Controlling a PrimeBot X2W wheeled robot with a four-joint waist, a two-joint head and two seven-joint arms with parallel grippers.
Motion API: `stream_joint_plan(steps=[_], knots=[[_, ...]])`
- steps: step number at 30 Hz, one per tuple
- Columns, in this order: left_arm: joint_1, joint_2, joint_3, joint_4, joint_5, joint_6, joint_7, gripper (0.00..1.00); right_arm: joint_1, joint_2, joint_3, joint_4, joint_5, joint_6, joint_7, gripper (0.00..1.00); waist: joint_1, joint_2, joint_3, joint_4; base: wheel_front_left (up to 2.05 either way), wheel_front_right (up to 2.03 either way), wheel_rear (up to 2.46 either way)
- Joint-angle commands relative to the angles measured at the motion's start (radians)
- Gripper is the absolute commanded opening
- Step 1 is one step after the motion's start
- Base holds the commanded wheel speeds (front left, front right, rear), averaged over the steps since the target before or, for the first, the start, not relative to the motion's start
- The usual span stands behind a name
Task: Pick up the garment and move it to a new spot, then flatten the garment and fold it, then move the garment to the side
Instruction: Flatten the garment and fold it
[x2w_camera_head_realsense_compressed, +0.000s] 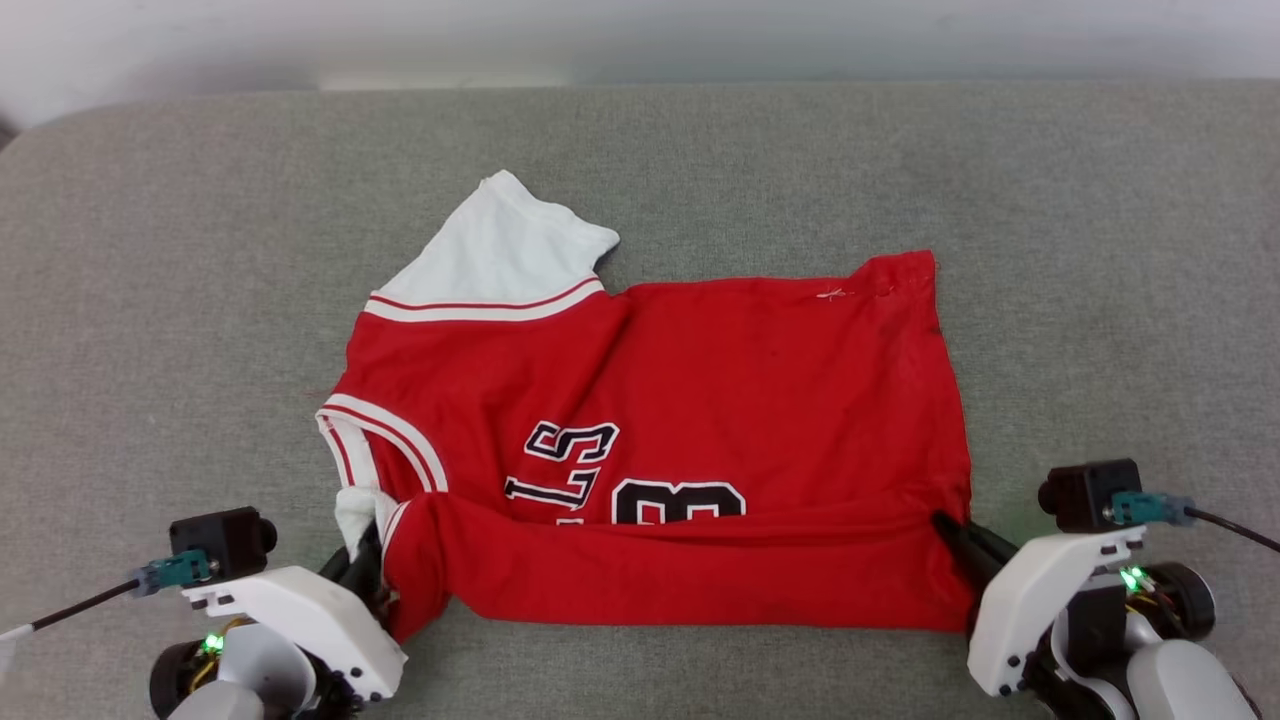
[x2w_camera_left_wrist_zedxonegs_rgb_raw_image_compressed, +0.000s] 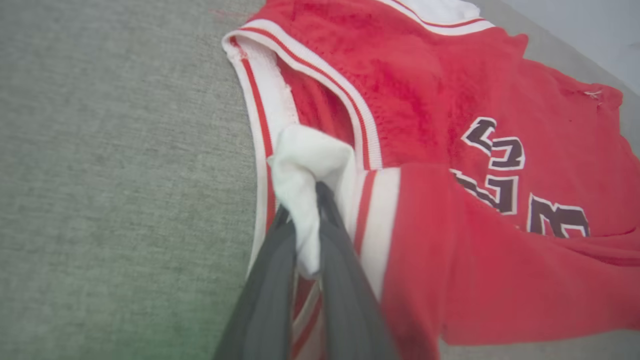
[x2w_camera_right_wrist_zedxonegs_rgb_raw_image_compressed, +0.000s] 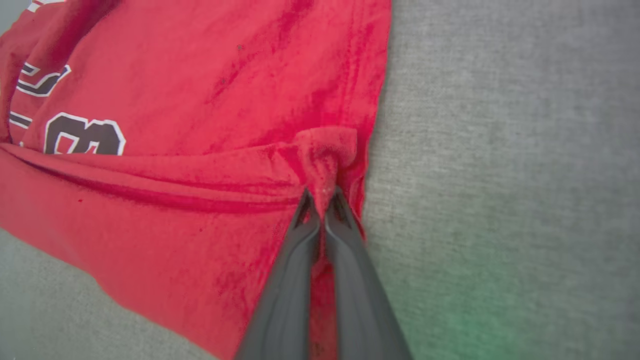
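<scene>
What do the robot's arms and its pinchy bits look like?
Each arm is a smooth white shell with a small green light. The left tool and right tool each have two long, thin, dark grey fingers. On each wrist sits a black camera box with a teal plug and a black cable.

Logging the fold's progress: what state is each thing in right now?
garment: lying on the grey surface, near edge folded up over itself.
left gripper: shut on the garment, pinching its white sleeve.
right gripper: shut on the garment, pinching a bunched red corner.
</scene>
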Motion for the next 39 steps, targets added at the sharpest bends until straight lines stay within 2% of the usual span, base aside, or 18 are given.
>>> stream_joint_plan(steps=[1, 2, 3, 8, 14, 19, 23, 27, 34, 39], knots=[[-0.019, -0.018, -0.004, 0.027, -0.016, -0.015, 0.003, 0.29, -0.021, -0.004, 0.016, 0.034, 0.006, -0.001, -0.017, 1.0, -0.0001, 0.0, 0.009, -0.001, 0.0, 0.0, 0.0], [-0.026, -0.024, -0.001, 0.045, -0.023, -0.023, 0.001, 0.76, -0.026, -0.003, 0.024, 0.049, 0.012, -0.001, -0.031, 1.0, -0.0001, 0.0, 0.01, -0.001, 0.0, 0.0, 0.0], [-0.031, -0.032, -0.002, 0.058, -0.029, -0.032, 0.0, 1.0, -0.032, -0.006, 0.033, 0.06, 0.016, -0.001, -0.048, 1.0, -0.0001, 0.0, 0.009, -0.001, 0.0, 0.0, 0.0], [-0.04, -0.033, 0.021, 0.099, -0.039, -0.046, -0.028, 1.0, -0.038, -0.014, 0.04, 0.043, 0.025, -0.001, -0.193, 1.0, -0.0001, 0.0, -0.019, -0.002, 0.0, 0.0, 0.0], [-0.011, 0.036, 0.046, 0.06, -0.037, -0.015, 0.003, 1.0, 0.012, 0.001, 0.001, -0.035, -0.013, -0.001, -0.309, 1.0, -0.0001, 0.0, -0.081, -0.008, 0.0, 0.0, 0.0], [0.017, 0.128, 0.062, -0.032, -0.042, 0.03, 0.083, 1.0, 0.06, 0.025, -0.037, -0.119, -0.048, -0.001, -0.314, 1.0, -0.0001, 0.0, -0.128, -0.023, 0.0, 0.0, 0.0], [0.055, 0.205, 0.049, -0.136, -0.068, 0.061, 0.204, 1.0, 0.098, 0.046, -0.05, -0.183, -0.067, -0.001, -0.295, 1.0, -0.0001, 0.0, -0.148, -0.043, 0.0, 0.0, 0.0], [0.106, 0.254, 0.052, -0.218, -0.121, 0.115, 0.315, 1.0, 0.132, 0.064, -0.056, -0.237, -0.082, -0.001, -0.272, 1.0, -0.0001, 0.0, -0.143, -0.063, 0.0, 0.0, 0.0], [0.177, 0.26, 0.046, -0.252, -0.193, 0.159, 0.397, 1.0, 0.154, 0.084, -0.062, -0.275, -0.074, -0.001, -0.256, 1.0, -0.0001, 0.0, -0.092, -0.09, 0.0, 0.0, 0.0], [0.171, 0.223, 0.047, -0.185, -0.225, 0.143, 0.396, 1.0, 0.136, 0.092, -0.055, -0.273, -0.056, -0.001, -0.253, 1.0, -0.0001, 0.0, -0.048, -0.099, 0.0, 0.0, 0.0]])
